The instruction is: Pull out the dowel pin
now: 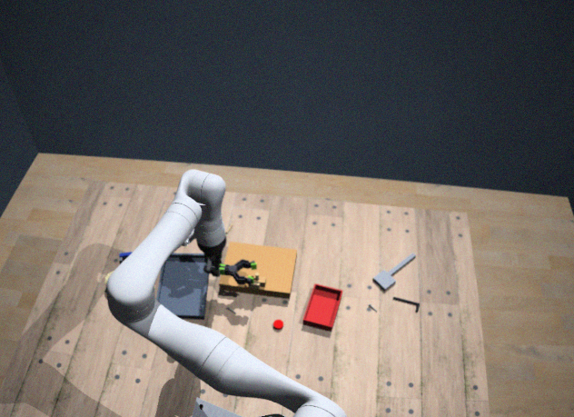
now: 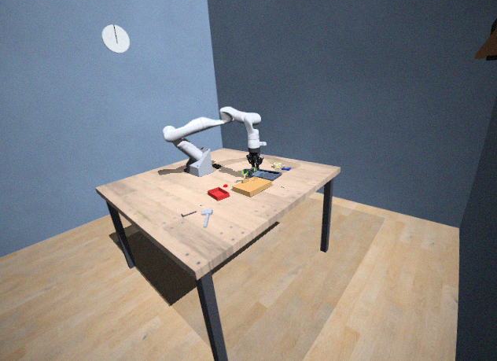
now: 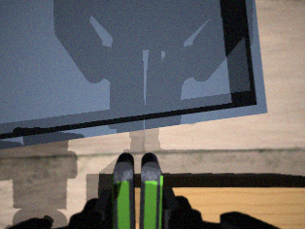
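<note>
My gripper [image 1: 212,268] [image 2: 254,167] [image 3: 137,206] points down beside the board's left edge, shut on the handle end of the spring clamp. The black and green spring clamp [image 1: 233,269] [image 2: 248,172] lies level over the bench board [image 1: 278,260] [image 2: 252,187], its jaws pointing right and spread apart. The near jaw tip is close to the small wooden block [image 1: 257,278] at the board's near edge; the far jaw tip stands clear of it. Block, stop and pin are too small to tell apart surely, and whether anything sits between block and stop cannot be seen.
A dark blue tray [image 1: 183,282] [image 3: 97,114] is left of the board. A red tray [image 1: 322,307] [image 2: 218,193], red disc [image 1: 278,324], mallet [image 1: 384,280] and black hex key [image 1: 406,301] lie to the right. A blue item [image 2: 285,168] and a yellow ring [image 2: 277,165] are left of the dark tray.
</note>
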Robot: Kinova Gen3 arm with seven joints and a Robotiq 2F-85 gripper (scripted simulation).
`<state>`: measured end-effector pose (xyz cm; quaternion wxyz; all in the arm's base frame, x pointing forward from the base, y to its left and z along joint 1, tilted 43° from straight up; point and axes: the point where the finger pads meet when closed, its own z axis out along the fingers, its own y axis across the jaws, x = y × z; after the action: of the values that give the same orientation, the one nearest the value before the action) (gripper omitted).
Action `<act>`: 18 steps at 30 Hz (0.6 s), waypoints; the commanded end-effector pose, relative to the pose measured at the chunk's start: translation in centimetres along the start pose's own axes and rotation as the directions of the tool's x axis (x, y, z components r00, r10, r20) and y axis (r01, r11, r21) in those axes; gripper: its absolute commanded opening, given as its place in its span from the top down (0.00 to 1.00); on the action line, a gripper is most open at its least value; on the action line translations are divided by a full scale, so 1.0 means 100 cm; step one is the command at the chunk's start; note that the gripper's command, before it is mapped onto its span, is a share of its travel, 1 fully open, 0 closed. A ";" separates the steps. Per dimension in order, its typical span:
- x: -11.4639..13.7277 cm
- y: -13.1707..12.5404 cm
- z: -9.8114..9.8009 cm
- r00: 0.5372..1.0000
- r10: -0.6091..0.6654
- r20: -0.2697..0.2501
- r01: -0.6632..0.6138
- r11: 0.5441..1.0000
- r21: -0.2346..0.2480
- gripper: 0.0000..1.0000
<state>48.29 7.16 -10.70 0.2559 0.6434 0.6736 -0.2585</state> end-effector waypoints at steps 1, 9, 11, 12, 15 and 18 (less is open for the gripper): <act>0.000 0.001 0.002 1.000 0.000 -0.001 0.000 1.000 -0.002 0.68; 0.000 0.001 0.009 1.000 0.000 -0.001 0.000 1.000 -0.002 0.68; 0.000 0.001 0.011 1.000 0.000 -0.001 0.000 1.000 -0.002 0.68; 0.001 0.001 0.013 1.000 0.000 -0.001 0.000 1.000 -0.002 0.68; 0.001 0.001 0.016 1.000 0.000 -0.001 0.000 1.000 -0.002 0.68; 0.001 0.001 0.020 1.000 0.000 -0.001 0.000 1.000 -0.002 0.68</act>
<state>48.32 5.87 -12.14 0.2559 0.6434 0.6736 -0.2585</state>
